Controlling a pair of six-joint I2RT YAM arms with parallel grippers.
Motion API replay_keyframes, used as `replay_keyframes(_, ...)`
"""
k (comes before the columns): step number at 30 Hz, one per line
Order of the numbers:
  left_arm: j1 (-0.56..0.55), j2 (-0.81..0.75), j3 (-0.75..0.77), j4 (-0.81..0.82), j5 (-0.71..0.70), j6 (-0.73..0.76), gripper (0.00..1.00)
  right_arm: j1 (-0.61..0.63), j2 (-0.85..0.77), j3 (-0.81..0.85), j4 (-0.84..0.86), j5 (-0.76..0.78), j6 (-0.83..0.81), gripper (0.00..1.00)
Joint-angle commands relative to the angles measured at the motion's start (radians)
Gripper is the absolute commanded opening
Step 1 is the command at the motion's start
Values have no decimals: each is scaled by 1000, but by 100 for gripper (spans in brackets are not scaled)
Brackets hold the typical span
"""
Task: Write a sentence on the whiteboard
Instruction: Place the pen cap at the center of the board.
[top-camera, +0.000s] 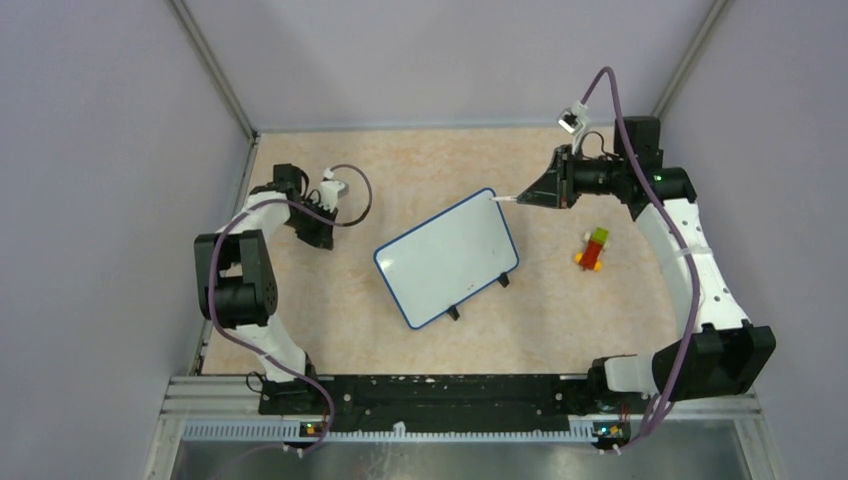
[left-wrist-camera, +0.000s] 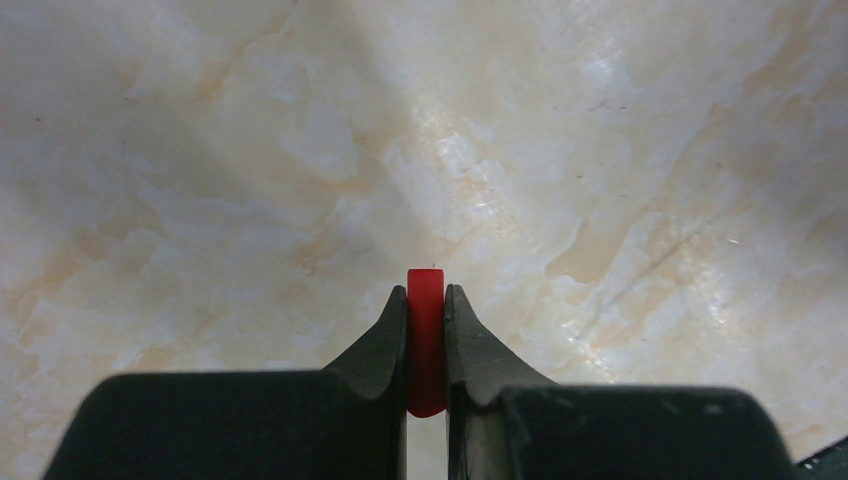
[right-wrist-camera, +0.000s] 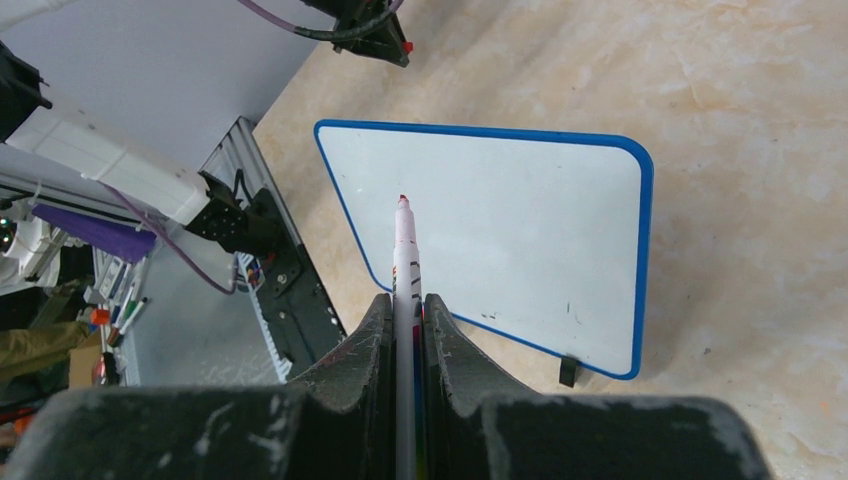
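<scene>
the small rectangular whiteboard (top-camera: 447, 258), glossy white with thin blue rim and two black feet, lay face up and askew near the middle of the beige marbled tabletop (top-camera: 360, 340), faintly specked.

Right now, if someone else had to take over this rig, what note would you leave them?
Left tool: shut on a small red piece, likely the marker's cap, over bare table to the left of the board.
Right tool: shut on the uncapped marker, red tip in the air, well above the whiteboard.
Done: marker in hand, cap off.
Left: the board shows only faint specks and no words, so all the writing is to do.
</scene>
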Motion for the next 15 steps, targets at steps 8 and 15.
replay_keyframes(8, -1, 61, -52, 77, -12, 22, 31, -2, -52, -71, -59, 37, -165, 0)
replay_keyframes(15, -2, 47, -28, 7, 64, 27, 47, -2, -50, -83, -95, 16, -227, 0)
